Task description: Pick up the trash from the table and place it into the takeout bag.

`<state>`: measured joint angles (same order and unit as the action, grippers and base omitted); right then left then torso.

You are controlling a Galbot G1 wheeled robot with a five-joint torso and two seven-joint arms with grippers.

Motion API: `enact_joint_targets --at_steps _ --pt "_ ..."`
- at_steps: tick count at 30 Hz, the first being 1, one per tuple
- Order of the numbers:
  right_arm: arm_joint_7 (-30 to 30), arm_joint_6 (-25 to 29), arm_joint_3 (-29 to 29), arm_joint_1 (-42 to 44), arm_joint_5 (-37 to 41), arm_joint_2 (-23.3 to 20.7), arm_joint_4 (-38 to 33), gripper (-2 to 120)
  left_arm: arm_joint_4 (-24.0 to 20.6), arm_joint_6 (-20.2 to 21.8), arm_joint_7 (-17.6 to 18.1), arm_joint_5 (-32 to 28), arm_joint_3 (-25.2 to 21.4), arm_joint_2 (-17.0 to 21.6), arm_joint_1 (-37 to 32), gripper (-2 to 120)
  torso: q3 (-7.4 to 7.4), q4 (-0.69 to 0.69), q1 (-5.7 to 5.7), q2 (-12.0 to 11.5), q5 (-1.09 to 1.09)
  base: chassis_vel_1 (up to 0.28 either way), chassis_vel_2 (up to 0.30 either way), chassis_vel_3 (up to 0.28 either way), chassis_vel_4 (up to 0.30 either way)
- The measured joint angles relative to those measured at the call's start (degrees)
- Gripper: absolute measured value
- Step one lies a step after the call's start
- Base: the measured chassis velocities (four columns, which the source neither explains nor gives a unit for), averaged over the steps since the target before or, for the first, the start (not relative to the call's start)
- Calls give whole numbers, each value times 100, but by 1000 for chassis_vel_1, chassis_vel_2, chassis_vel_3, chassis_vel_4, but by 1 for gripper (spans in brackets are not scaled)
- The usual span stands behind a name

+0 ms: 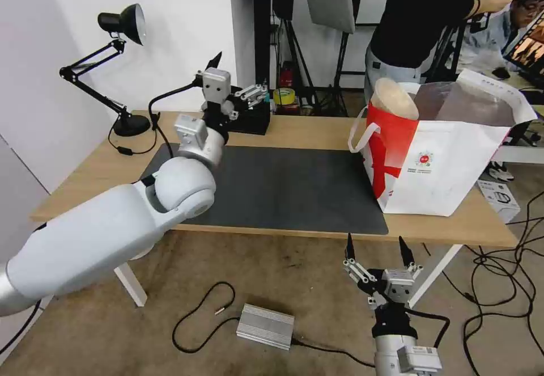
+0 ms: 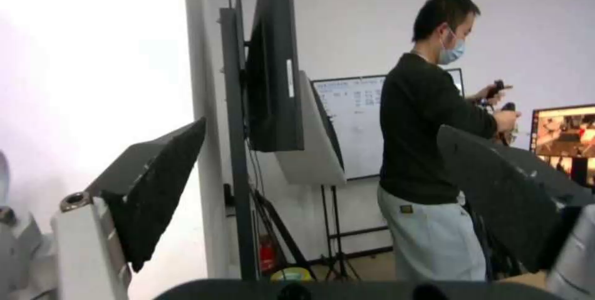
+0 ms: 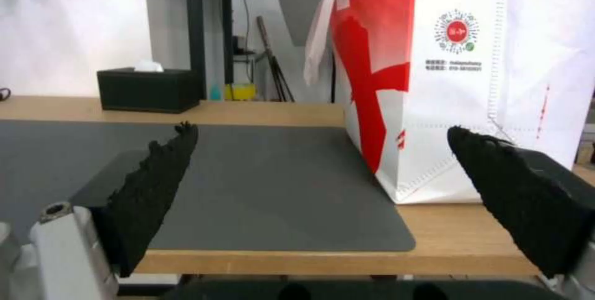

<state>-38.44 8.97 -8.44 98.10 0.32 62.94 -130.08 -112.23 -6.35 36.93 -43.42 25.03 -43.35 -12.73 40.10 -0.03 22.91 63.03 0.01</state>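
Two claws are sitting apart and empty: your left claw (image 1: 241,78) is hovering over the worktop's (image 1: 317,132) far edge by the tissue box (image 3: 148,90), your right claw (image 1: 378,251) is hovering just off the near edge. Your bag (image 1: 447,166) is standing upright just to the right of the mat, a beige bowl (image 1: 394,98) poking from its top.

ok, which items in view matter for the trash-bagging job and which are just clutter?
Job:
takeout bag standing on the table
beige paper-pulp bowl poking out of the bag's mouth
left gripper, open, raised over the table's far edge
right gripper, open, just off the near edge

Clutter:
black tissue box
desk lamp
tape roll
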Motion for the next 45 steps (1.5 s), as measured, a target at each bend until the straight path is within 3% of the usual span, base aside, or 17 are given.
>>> enact_joint_targets --at_steps 5,9,10,14,17,18,33,36,45 --pt "0 0 -1 0 0 0 0 100 -415 0 -14 63 -598 270 -678 100 0 3 0 0 -2 0 0 0 0" --pt "-1 0 0 0 0 0 0 100 -1033 -27 -237 333 -1720 567 -2134 100 0 3 0 0 -3 0 0 0 0" --pt "-1 0 0 0 0 0 0 100 -1033 -27 -237 333 -1720 567 -2134 100 0 3 0 0 -3 0 0 0 0" --pt "-1 0 0 0 0 0 0 100 -1474 -146 -528 622 -2793 645 -3488 100 0 4 -1 0 -2 0 0 0 0" --pt "0 0 0 0 0 0 0 100 -1564 -188 -553 725 -2995 627 -3779 100 -1 4 0 0 0 0 0 0 0" --pt "0 0 0 1 0 0 0 100 -1696 -244 -572 914 -3204 575 -4165 100 0 3 0 0 -2 0 0 0 0" --pt "0 0 0 0 0 0 0 100 -2097 -379 -728 1847 -3903 -57 -5622 100 0 2 0 0 -1 0 0 0 0" --pt "0 0 0 0 0 0 0 100 -2170 -511 -897 2223 -4251 -366 -6203 100 0 2 0 0 -1 0 0 0 0" --pt "0 0 0 0 0 0 0 100 -2252 -851 -1123 3191 -4615 -1269 -7325 100 0 3 0 0 0 0 0 0 0"
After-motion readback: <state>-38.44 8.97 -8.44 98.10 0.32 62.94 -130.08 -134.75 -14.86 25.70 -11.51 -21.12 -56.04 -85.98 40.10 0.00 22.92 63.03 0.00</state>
